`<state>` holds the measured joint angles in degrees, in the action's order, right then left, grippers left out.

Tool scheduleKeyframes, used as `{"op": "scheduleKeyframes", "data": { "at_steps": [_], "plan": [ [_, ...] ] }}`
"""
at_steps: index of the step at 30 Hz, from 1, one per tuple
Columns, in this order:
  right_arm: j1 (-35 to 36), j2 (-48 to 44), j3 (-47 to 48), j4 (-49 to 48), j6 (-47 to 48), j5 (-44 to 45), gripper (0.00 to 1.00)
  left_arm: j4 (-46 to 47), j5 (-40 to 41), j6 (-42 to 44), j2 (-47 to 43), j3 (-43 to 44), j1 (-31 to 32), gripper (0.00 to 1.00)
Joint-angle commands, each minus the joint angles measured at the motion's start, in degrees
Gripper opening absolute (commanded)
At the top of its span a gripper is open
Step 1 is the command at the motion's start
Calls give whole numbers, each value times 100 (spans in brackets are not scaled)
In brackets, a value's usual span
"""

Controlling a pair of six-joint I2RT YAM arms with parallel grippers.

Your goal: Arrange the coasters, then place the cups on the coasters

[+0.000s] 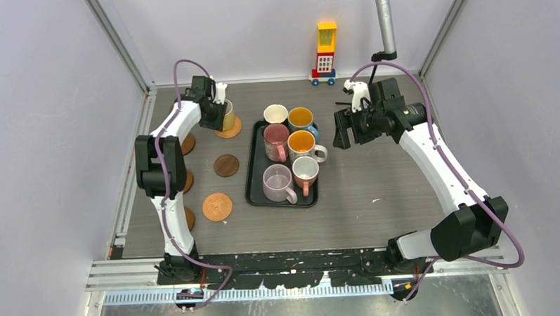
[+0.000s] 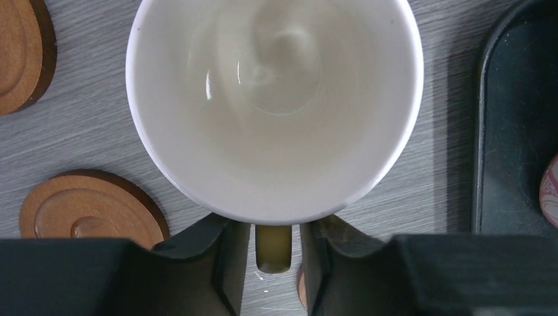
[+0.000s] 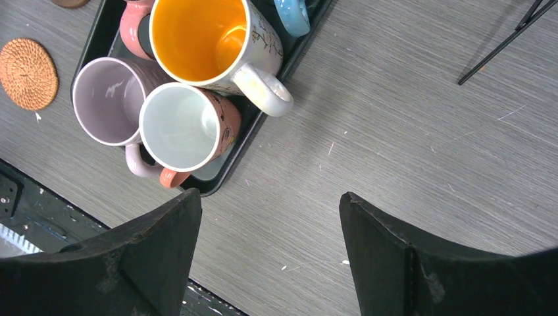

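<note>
Pale yellow mug (image 2: 273, 105) stands upright on a coaster (image 1: 228, 129) at the far left of the counter (image 1: 377, 197), just left of the black tray (image 1: 252, 180). Its handle (image 2: 273, 249) points straight back between the fingers of the left tool (image 2: 275, 227), which sit narrowly parted with a sliver of gap each side, pinching nothing. A straight retreat along the handle looks clean. The right tool (image 3: 268, 197) hangs wide open and empty, right of the tray.
</note>
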<state>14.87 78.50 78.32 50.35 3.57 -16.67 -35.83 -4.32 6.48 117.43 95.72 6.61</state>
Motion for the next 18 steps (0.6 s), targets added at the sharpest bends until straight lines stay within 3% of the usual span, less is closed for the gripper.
{"op": "scheduleKeyframes", "data": {
  "at_steps": [1,10,18],
  "plan": [
    [-14,7,113,-36,56,-116,81,30,99,26,-273,104,-11,39],
    [-12,-44,75,-38,56,-185,81,-218,281,45,-1090,-45,-20,73],
    [-14,-139,-30,-96,-3,-223,81,-784,-173,-98,-1910,87,2,76]
  ]
}}
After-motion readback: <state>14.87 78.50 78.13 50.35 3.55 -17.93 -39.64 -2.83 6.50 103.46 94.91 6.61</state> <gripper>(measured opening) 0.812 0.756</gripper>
